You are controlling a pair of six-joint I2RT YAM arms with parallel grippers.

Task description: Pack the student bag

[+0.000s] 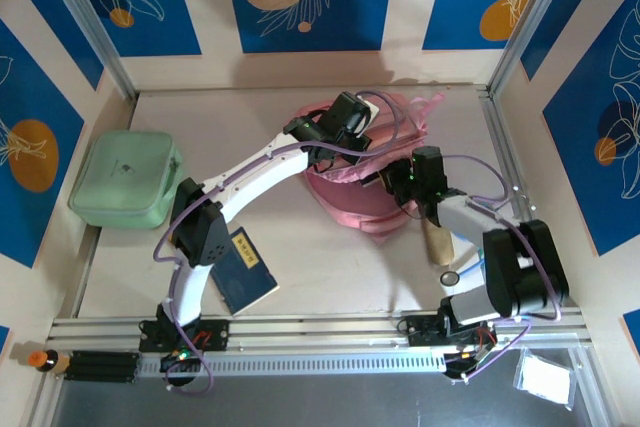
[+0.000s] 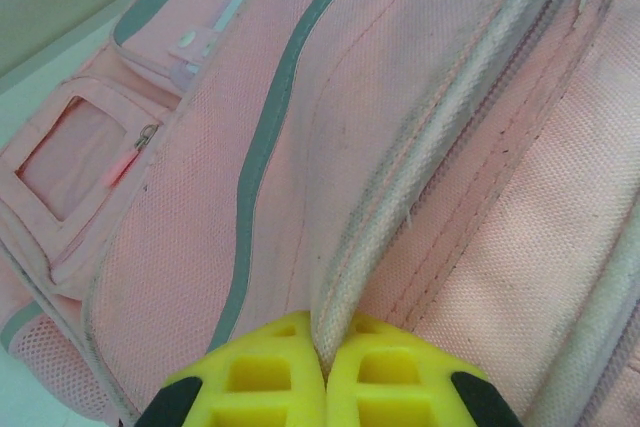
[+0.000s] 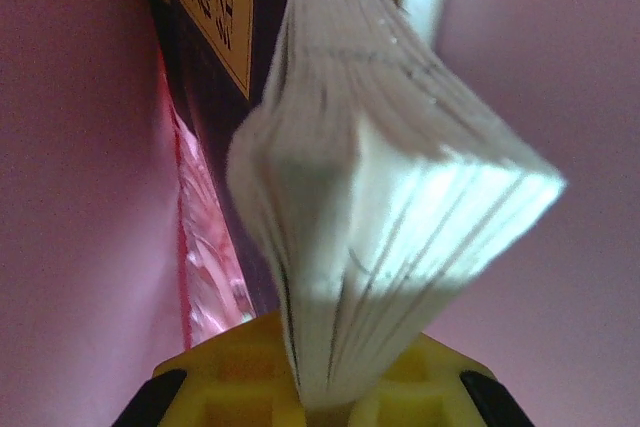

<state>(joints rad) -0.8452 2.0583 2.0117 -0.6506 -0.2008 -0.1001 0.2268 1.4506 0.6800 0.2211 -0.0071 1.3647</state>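
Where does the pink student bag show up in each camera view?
Top external: student bag, upper centre.
Left wrist: centre and right, seam pinched by the left gripper.
Right wrist: pink walls either side of the book the right gripper holds.
Shared landmark: the bag's pink fabric.

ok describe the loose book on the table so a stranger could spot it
Find the student bag, the big pink backpack mid-table, then look nearer and left, beside the left arm. The book lies flat there, a thin dark blue rectangle with a small yellow label, unlike the bulkier mint-green case by the left wall.
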